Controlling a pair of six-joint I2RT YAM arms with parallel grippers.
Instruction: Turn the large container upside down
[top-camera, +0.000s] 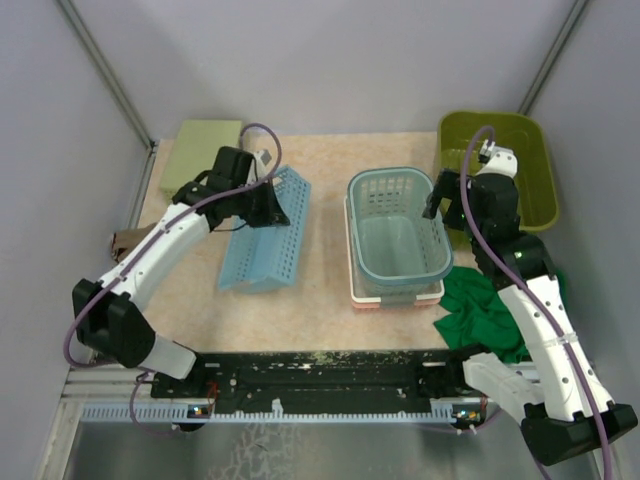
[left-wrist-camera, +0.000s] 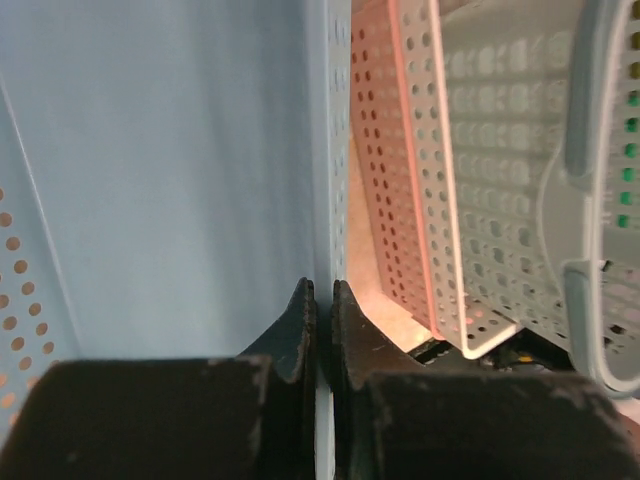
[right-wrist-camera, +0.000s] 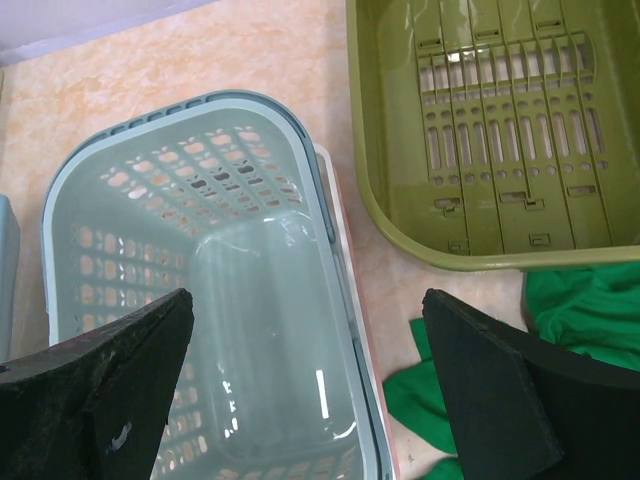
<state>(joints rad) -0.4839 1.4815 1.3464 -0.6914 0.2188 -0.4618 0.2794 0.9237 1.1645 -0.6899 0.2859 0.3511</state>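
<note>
The right gripper (right-wrist-camera: 308, 320) hangs spread wide over the empty teal basket (right-wrist-camera: 200, 300), which sits in a white tray (left-wrist-camera: 480, 180) with a pink edge. Just beyond the gripper to its right stands the olive tub (right-wrist-camera: 480, 130), upright and empty with its slotted base showing, and a green cloth (right-wrist-camera: 590, 300) lies bunched at its near side. The left gripper (left-wrist-camera: 320, 320) is pinched on a wall of the blue basket (top-camera: 262, 240), which is tilted on its side, with a pale-green tray (top-camera: 205, 150) behind to its left; all rest on a mottled beige tabletop (top-camera: 320, 180) between plain grey walls (top-camera: 330, 60).
</note>
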